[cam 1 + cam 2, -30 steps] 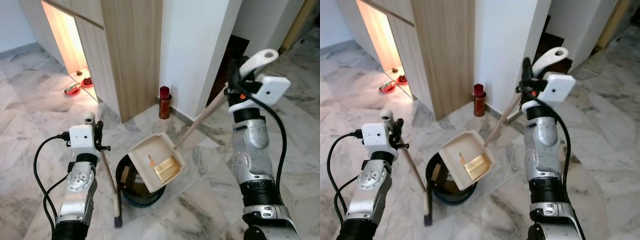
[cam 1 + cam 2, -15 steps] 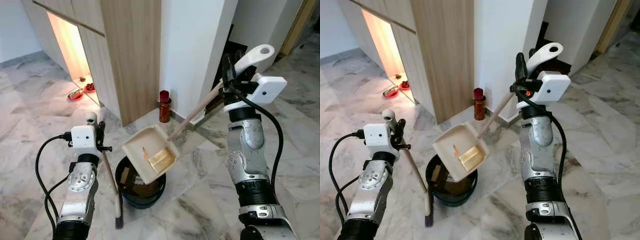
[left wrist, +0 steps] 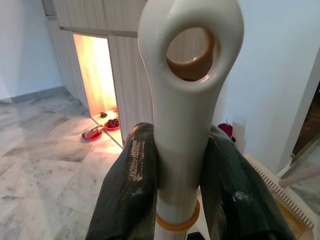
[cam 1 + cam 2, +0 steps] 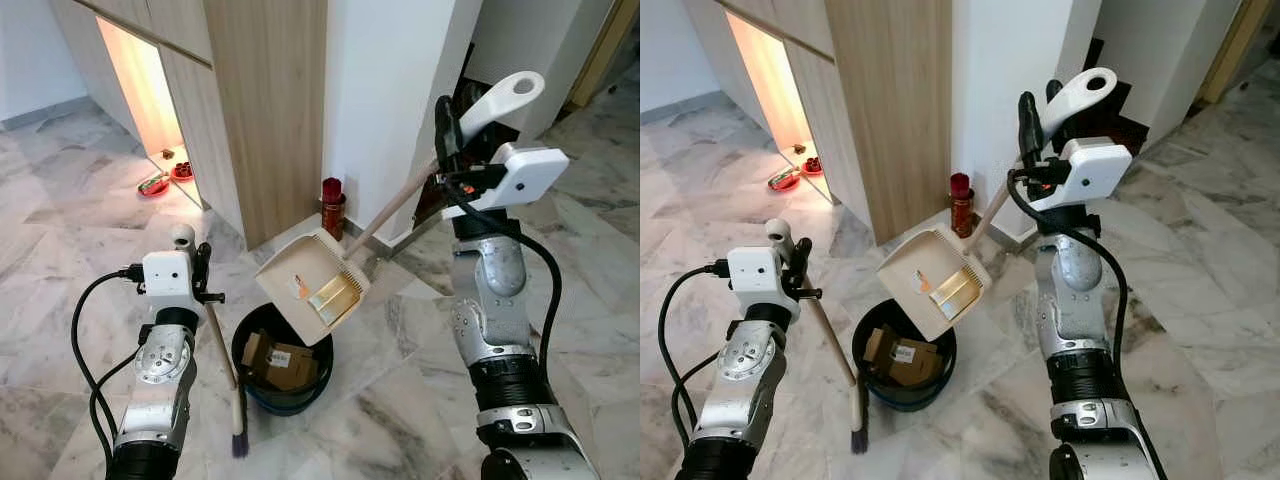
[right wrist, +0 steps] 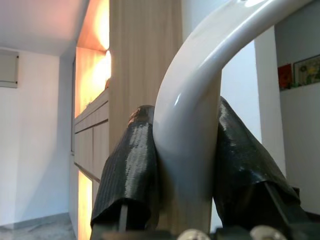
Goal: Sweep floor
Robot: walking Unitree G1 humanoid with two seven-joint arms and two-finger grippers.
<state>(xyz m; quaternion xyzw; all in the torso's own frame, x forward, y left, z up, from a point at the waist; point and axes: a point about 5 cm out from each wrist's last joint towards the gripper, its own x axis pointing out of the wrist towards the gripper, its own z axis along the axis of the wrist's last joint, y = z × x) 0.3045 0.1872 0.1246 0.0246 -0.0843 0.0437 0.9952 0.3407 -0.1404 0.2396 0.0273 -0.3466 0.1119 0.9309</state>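
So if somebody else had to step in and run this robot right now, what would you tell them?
Left gripper: shut on the broom handle, broom upright, bristles on the marble floor beside the bin.
Right gripper: shut on the dustpan handle, holding the dustpan raised and tilted above the black bin.
Done: cardboard scraps lie in the bin.
Left: a yellowish piece and a small scrap still sit in the pan; tip those out, then set pan and broom down.
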